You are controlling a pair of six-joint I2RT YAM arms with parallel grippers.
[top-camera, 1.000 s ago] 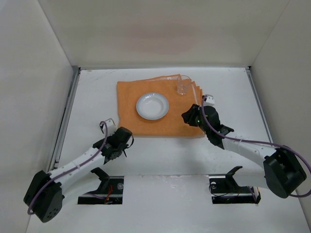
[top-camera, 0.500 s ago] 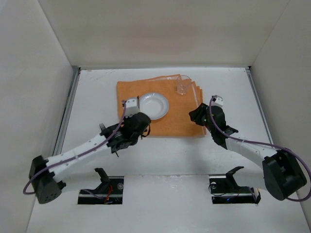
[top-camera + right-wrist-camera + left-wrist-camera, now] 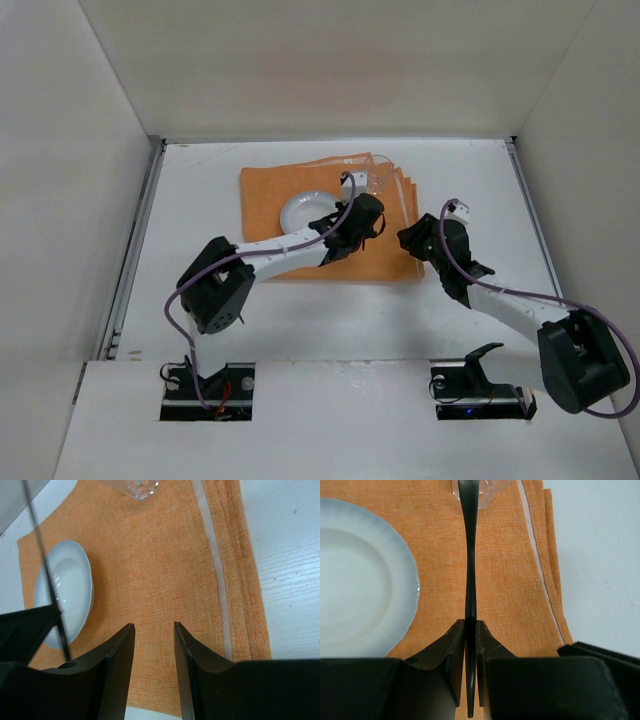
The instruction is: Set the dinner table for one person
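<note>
while the left end effector [image 3: 470, 626] stays clear of the cloth, it clamps a thin dark utensil [image 3: 469, 555] edge-on above the orange mat [image 3: 510, 580]; white plate [image 3: 360, 580] at left of frame. right end effector [image 3: 154, 627]: fingers parted, nothing between, over mat's right side. surface [image 3: 200, 190] fills mid-frame of top view, under mat. glass [image 3: 132, 486] at frame top.

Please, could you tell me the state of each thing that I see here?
Plate: upright on the mat, empty.
Glass: standing on the mat's far right corner, looks empty.
Mat: spread flat, right edge folded in layers.
Utensil: held, pointing toward the glass.
Left end effector: shut on the utensil.
Right end effector: open, holding nothing.
</note>
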